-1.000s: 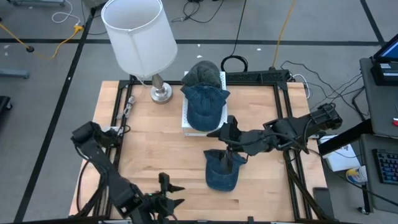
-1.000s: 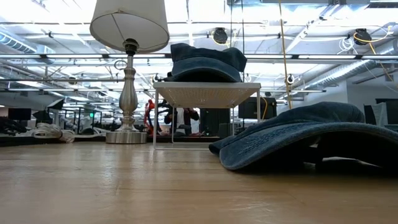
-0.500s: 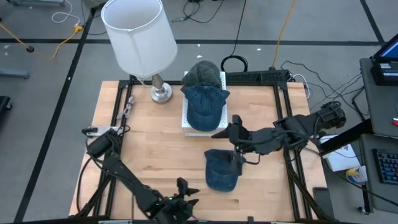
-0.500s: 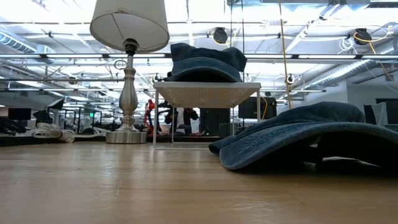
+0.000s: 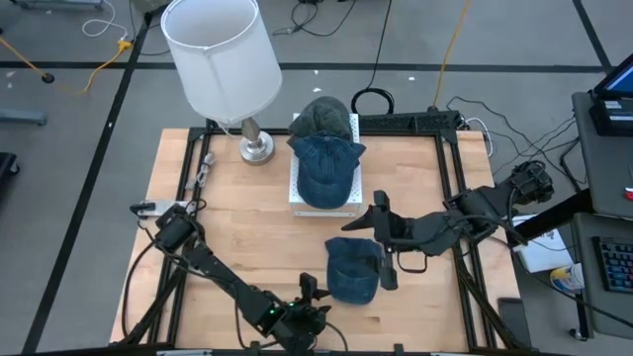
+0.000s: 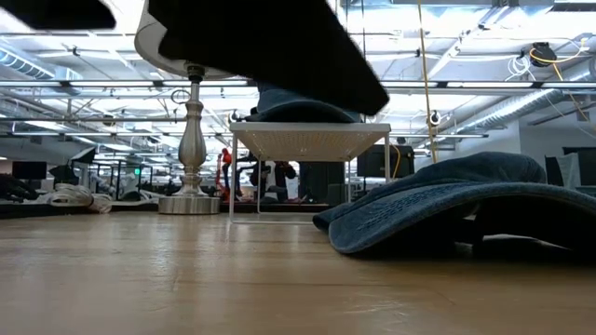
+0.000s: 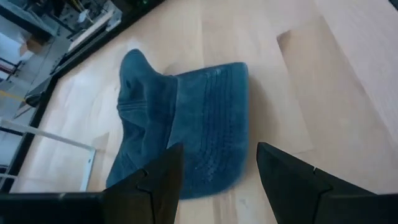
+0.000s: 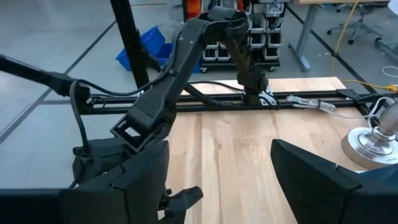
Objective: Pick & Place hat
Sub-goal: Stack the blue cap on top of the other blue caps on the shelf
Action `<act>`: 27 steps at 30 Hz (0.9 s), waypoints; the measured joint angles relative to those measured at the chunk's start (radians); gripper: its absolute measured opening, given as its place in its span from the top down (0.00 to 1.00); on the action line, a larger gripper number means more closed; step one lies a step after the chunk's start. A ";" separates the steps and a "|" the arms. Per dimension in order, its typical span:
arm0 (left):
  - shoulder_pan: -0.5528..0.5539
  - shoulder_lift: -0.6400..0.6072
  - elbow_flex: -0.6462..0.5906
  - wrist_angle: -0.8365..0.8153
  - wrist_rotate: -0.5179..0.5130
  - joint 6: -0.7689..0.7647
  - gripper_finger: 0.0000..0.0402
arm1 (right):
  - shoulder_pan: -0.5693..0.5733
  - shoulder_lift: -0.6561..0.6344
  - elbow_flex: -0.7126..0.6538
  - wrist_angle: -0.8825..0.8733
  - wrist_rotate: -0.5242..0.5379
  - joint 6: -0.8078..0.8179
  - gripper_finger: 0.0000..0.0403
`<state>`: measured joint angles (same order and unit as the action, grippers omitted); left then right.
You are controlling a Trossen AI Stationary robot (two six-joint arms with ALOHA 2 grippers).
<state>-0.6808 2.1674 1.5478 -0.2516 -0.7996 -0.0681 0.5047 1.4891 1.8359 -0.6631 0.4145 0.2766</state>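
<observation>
Two hands flank the loose hat, lying flat on the worktop at lower centre of the high view, brim end toward the bottom edge, crown toward the white stand. Left hand at the bottom edge, just left of the brim, fingers spread, holding nothing. Right hand high above the hat's right edge, partly open, empty. Judged nearer: left hand. Long axis runs top-to-bottom in frame.
</observation>
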 joint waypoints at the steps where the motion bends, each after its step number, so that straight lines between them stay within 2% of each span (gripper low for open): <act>1: 0.007 0.000 0.000 -0.003 0.010 0.012 0.48 | 0.003 0.000 0.000 -0.002 0.000 -0.005 0.32; 9: 0.051 0.025 0.000 -0.006 0.112 0.170 0.48 | 0.024 0.000 0.000 -0.026 0.000 -0.036 0.32; 13: 0.077 0.033 0.000 -0.008 0.131 0.204 0.48 | 0.023 0.000 0.000 -0.043 0.002 -0.047 0.32; 20: 0.121 0.042 0.000 -0.007 0.236 0.251 0.48 | 0.023 0.000 0.000 -0.065 0.002 -0.064 0.32; 27: 0.109 0.040 0.000 -0.006 0.348 0.264 0.48 | 0.023 0.001 0.000 -0.084 0.003 -0.083 0.32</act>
<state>-0.5723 2.2078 1.5478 -0.2575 -0.4519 0.1964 0.5278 1.4899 1.8359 -0.7473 0.4171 0.1940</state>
